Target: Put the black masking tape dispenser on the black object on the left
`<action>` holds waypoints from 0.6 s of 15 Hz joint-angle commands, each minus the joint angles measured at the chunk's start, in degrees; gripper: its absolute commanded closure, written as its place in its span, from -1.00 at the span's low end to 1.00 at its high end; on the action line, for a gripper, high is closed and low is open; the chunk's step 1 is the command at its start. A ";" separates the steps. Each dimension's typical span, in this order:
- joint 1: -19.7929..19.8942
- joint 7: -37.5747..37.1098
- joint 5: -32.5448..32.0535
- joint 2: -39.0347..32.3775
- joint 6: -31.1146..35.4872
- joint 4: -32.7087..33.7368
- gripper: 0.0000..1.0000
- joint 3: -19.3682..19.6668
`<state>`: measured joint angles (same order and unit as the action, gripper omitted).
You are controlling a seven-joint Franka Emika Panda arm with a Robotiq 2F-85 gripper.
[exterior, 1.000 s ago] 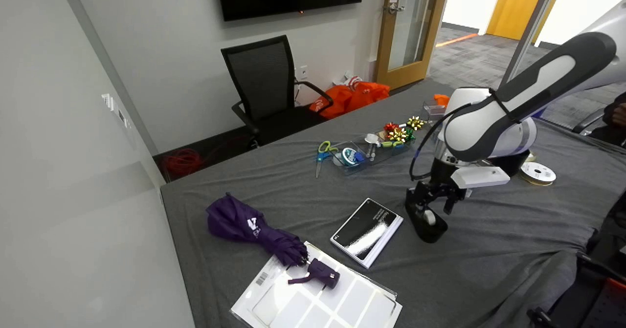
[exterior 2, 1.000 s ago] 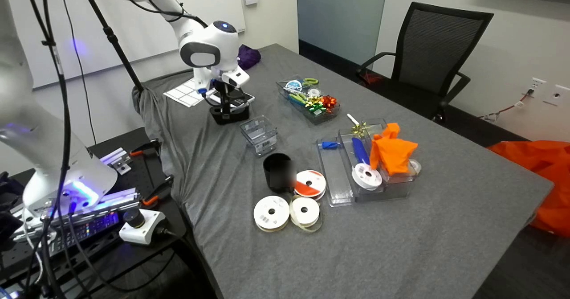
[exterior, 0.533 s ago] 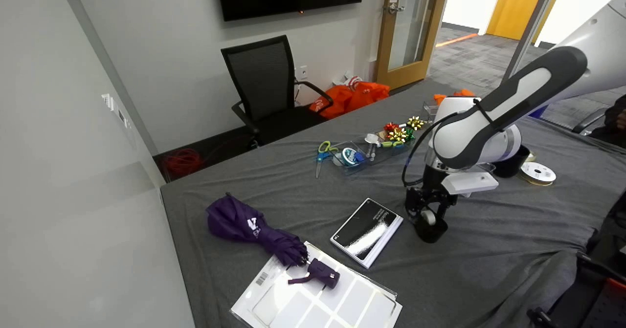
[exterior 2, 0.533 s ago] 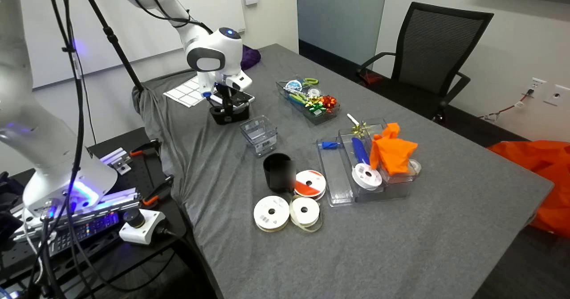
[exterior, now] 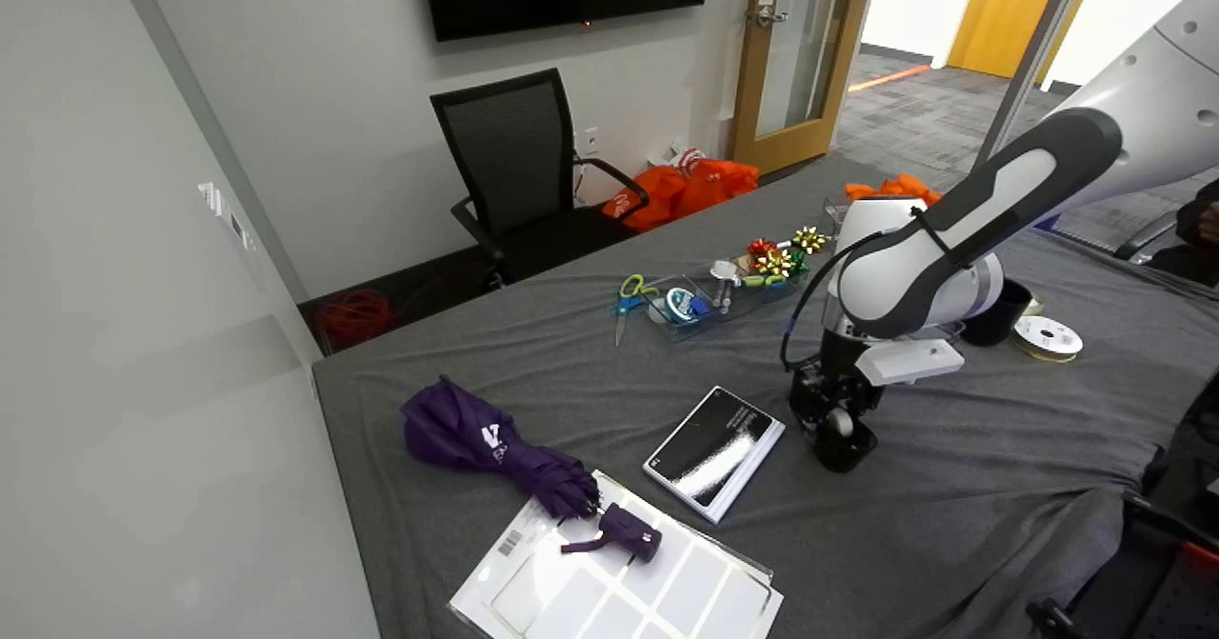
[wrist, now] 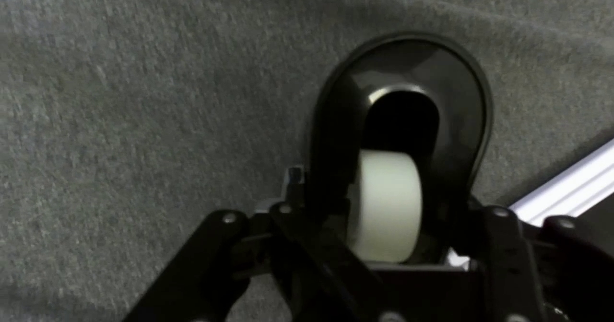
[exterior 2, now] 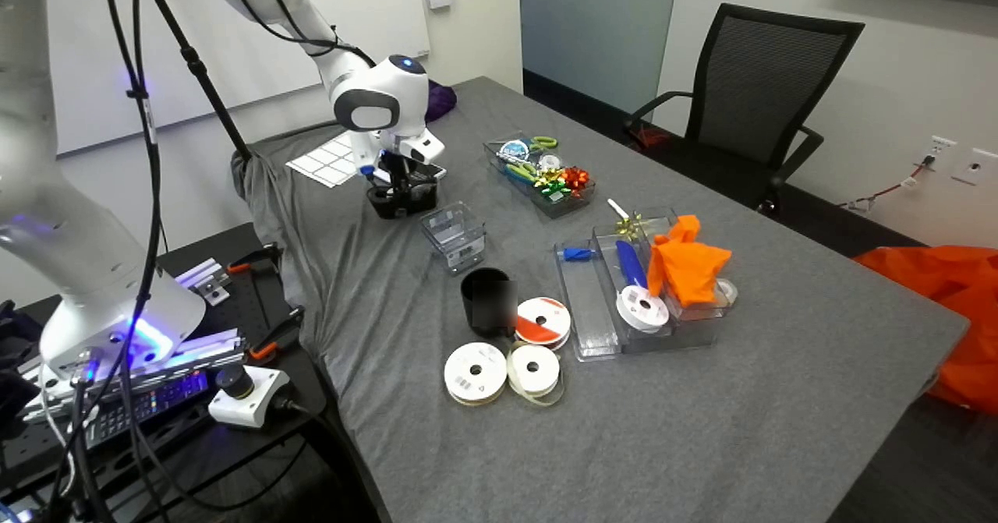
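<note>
The black masking tape dispenser (exterior: 844, 450), an elongated dark body with a white tape roll, rests on the grey cloth in both exterior views. In the wrist view its rounded end (wrist: 412, 63) points upward and the pale roll (wrist: 389, 207) shows in the middle. My gripper (wrist: 383, 199) has come down over the dispenser, with a finger beside each long side, not yet shut on it. The black object (exterior: 714, 444), flat with a glossy face and white edge, lies beside it, to the left in an exterior view. Its white edge (wrist: 566, 183) shows in the wrist view.
A purple umbrella (exterior: 505, 453) lies partly over white sheets (exterior: 638, 591). Close to the dispenser stand a clear bin (exterior 2: 454, 236) and a black cup (exterior 2: 478, 301) by ribbon spools (exterior 2: 475, 372). A clear tray (exterior 2: 546, 184) holds scissors and bows.
My gripper has sunk lower over the dispenser, and its fingers are closing in on the sides. The dispenser has barely shifted; the black object has stayed put.
</note>
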<state>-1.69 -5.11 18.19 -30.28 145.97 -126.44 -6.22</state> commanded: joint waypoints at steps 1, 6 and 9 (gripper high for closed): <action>-0.70 -1.64 -1.32 0.12 -0.78 0.64 0.20 0.77; -1.90 -5.57 -1.73 1.04 -1.31 0.92 0.21 1.18; -3.36 -10.16 -0.74 2.39 -2.95 1.81 0.21 0.71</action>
<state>-3.03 -10.72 17.33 -30.24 145.87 -125.53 -5.89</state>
